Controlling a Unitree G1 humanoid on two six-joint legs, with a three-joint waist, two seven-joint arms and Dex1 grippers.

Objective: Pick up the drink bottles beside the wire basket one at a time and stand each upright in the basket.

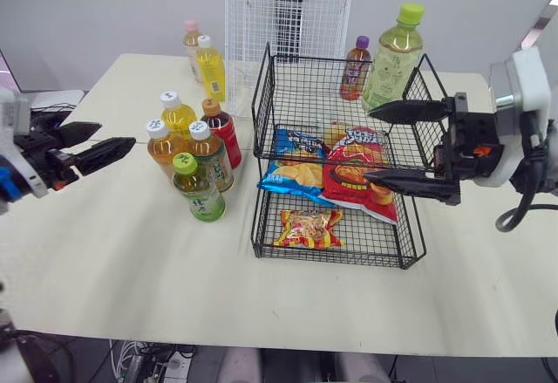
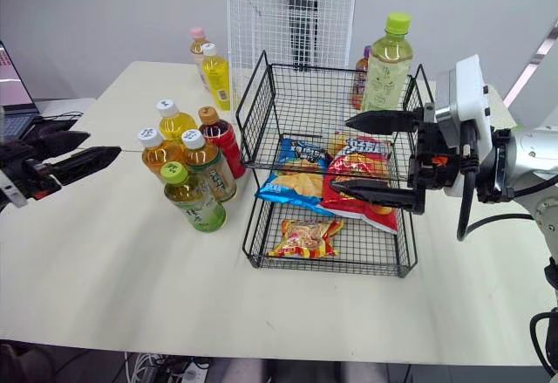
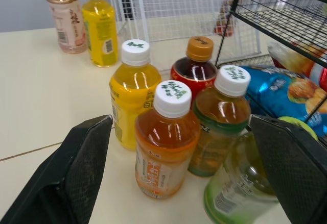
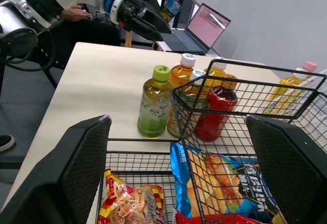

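Note:
Several drink bottles stand clustered left of the black two-tier wire basket (image 1: 261, 104): a green-capped tea (image 1: 198, 189), an orange tea (image 1: 163, 147), a yellow drink (image 1: 178, 114), an amber tea (image 1: 211, 155) and a red drink (image 1: 223, 130). My left gripper (image 1: 118, 136) is open, left of the cluster and level with it; the orange tea (image 3: 166, 142) lies between its fingers' line. My right gripper (image 1: 369, 143) is open and empty over the basket's right side. A big green bottle (image 1: 392, 56) and a purple-capped bottle (image 1: 354, 69) stand at the basket's back right corner; whether inside, I cannot tell.
Blue (image 1: 292, 167) and red (image 1: 357, 174) chip bags and a small snack packet (image 1: 308, 228) lie in the basket. A white wire panel (image 1: 288, 17) stands behind it. Pink-capped (image 1: 192, 44) and yellow (image 1: 210, 67) bottles stand at the back. A laptop (image 4: 207, 25) sits off the table's left.

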